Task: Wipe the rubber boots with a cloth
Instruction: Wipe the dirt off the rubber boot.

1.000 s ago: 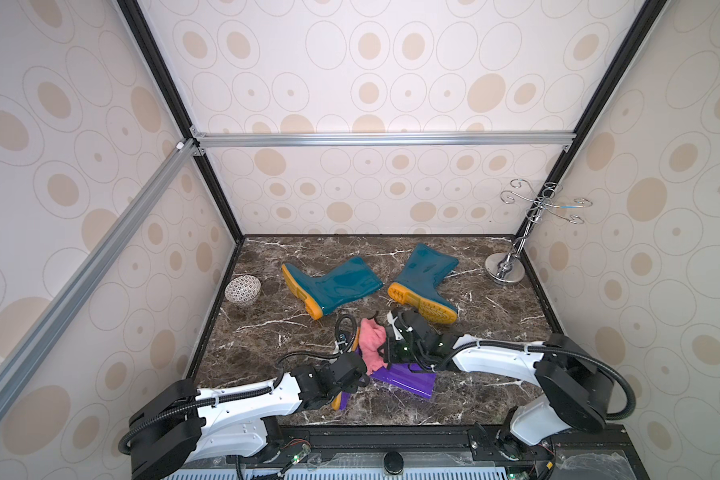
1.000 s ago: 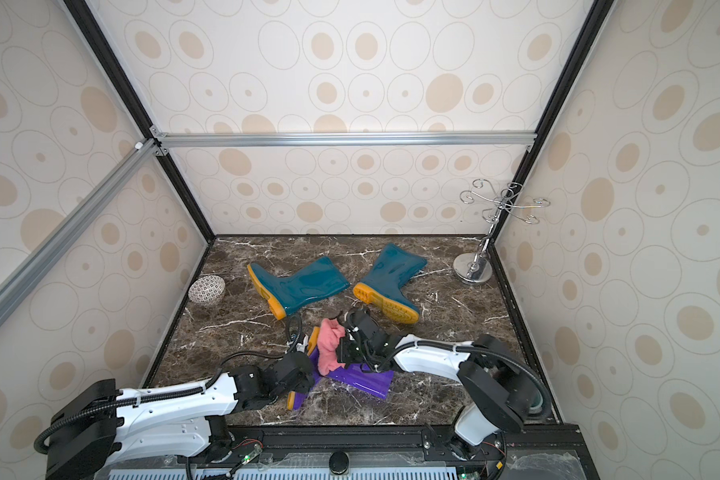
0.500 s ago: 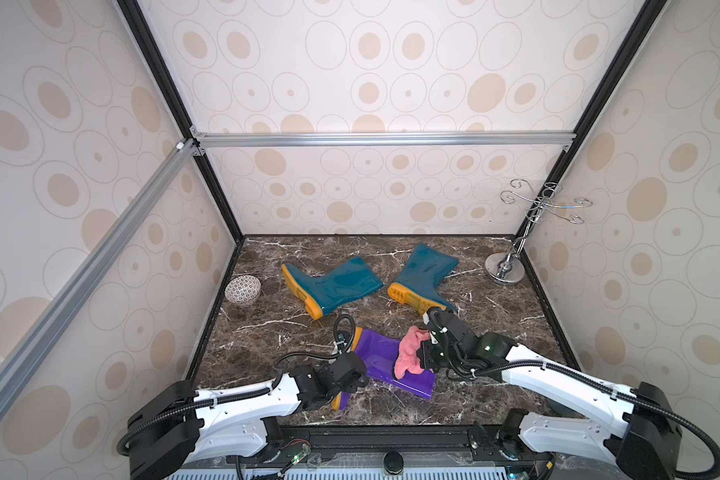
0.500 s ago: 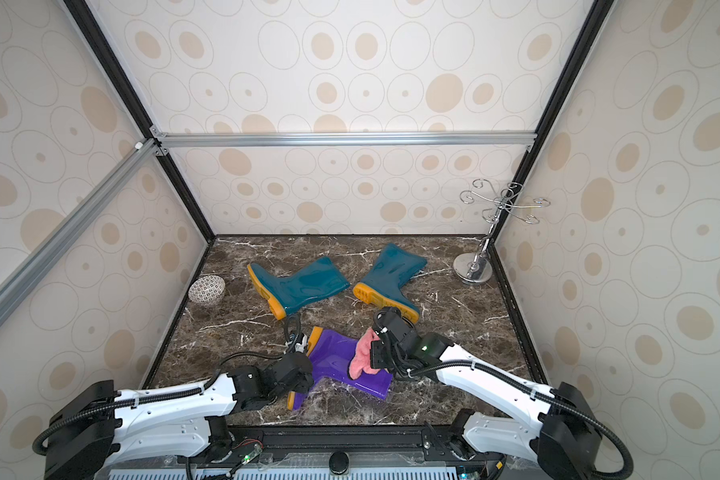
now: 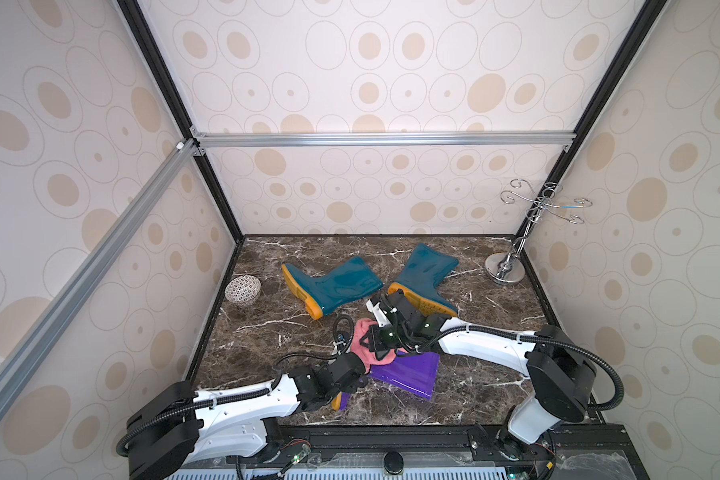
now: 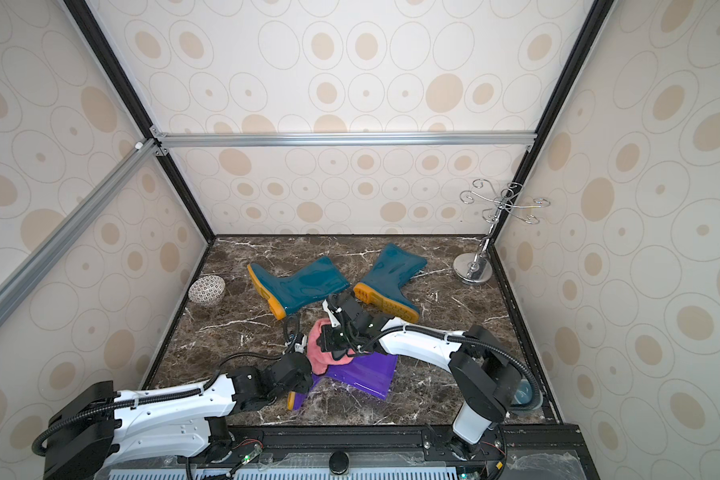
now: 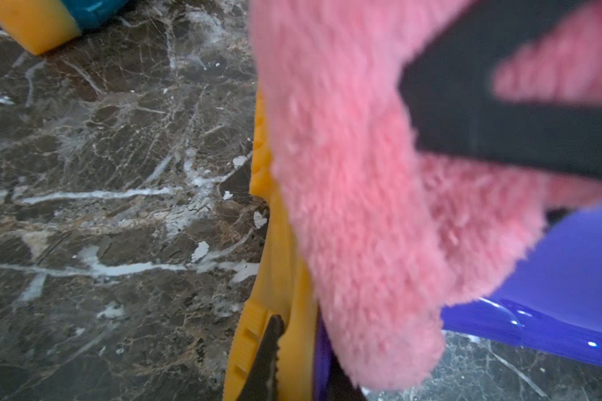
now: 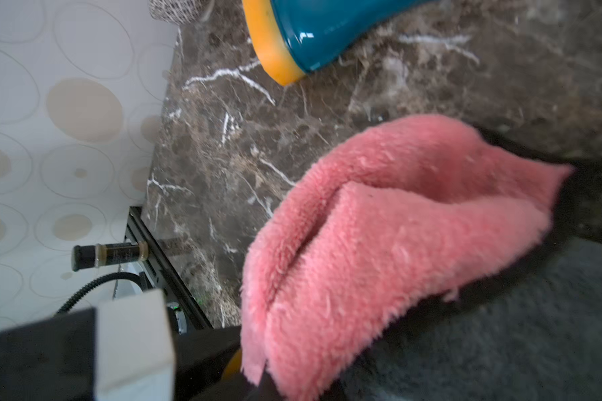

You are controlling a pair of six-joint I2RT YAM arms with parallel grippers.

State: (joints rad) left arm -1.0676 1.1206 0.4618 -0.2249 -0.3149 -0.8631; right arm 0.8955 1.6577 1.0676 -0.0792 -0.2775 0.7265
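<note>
A purple rubber boot (image 5: 408, 372) lies on its side near the front of the marble floor, its yellow sole (image 7: 275, 264) toward my left arm. My left gripper (image 7: 303, 364) is shut on that sole and the foot's edge, with one serrated finger (image 7: 270, 350) against the tread. My right gripper (image 5: 375, 345) is shut on the pink cloth (image 5: 362, 336), which rests bunched on the foot end of the purple boot, just above the left gripper. Two teal boots (image 5: 333, 286) (image 5: 425, 276) lie on their sides farther back. The cloth (image 8: 379, 243) fills the middle of the right wrist view and hides that gripper's jaws.
A patterned bowl (image 5: 243, 290) sits by the left wall. A chrome hook stand (image 5: 504, 270) stands in the back right corner. A small dark bottle (image 8: 108, 256) stands at the front rail. Walls close in three sides, and the near teal boot's sole (image 5: 422, 303) lies just behind my right wrist.
My right arm carried the cloth rightward along the purple boot's shaft, then back left to the foot end. The left gripper kept its hold and place.
</note>
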